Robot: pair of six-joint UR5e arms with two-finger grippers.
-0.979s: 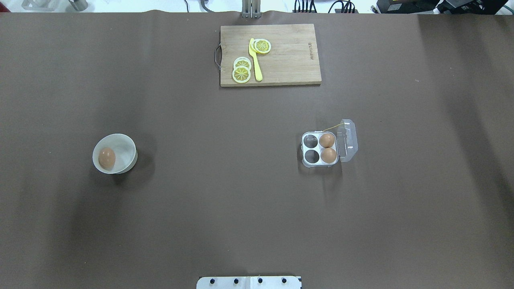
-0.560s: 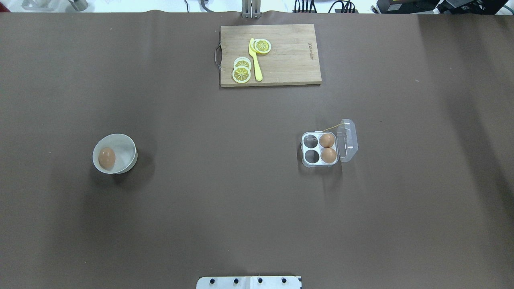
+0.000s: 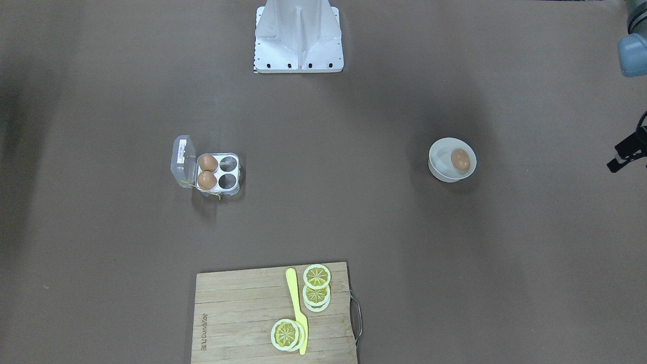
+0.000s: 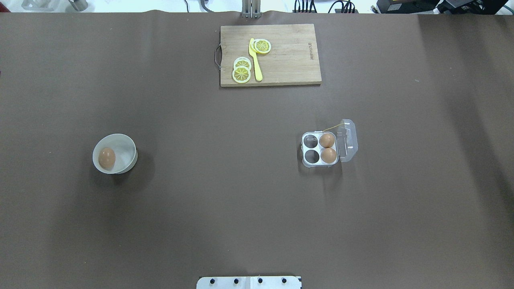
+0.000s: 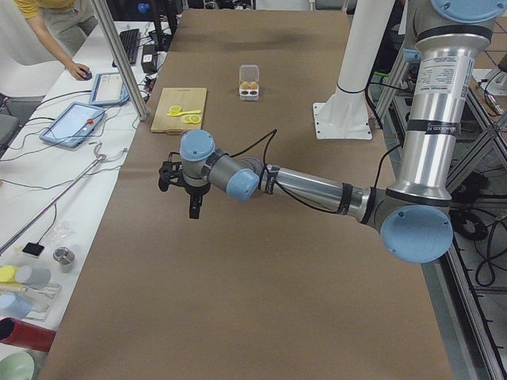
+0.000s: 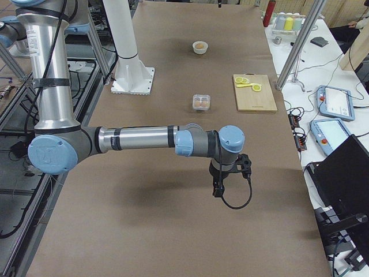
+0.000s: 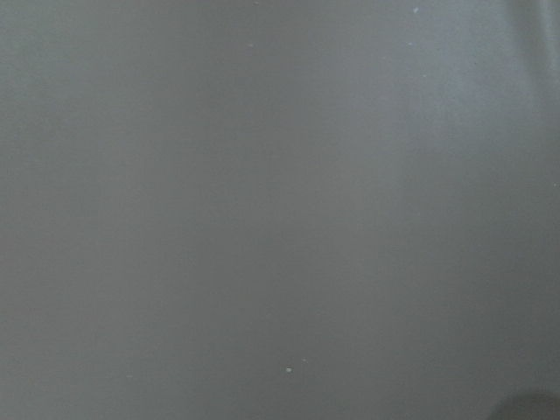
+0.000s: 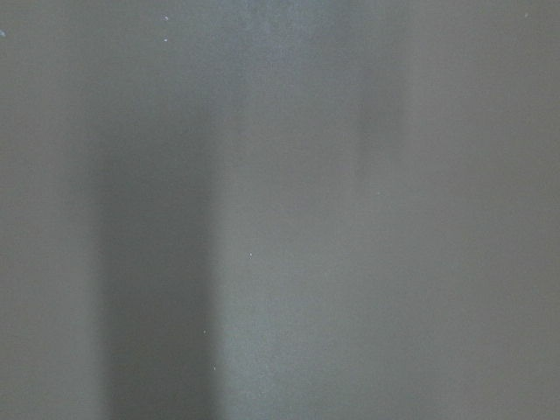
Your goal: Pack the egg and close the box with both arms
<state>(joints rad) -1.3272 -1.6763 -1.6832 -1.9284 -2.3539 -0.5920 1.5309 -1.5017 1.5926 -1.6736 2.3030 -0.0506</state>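
One brown egg lies in a white bowl at the table's left. The clear four-cup box stands at the right with its lid open and tilted back. Two eggs fill its right cups and the two left cups are empty. A yellow string trails from its far side. My left gripper hangs over bare table beyond the bowl. My right gripper hangs over bare table beyond the box. I cannot tell whether either is open or shut. Both wrist views show only bare table cover.
A wooden cutting board with yellow citrus slices and a yellow knife lies at the far middle. The white arm base is at the near edge. Operators' desks line the far side.
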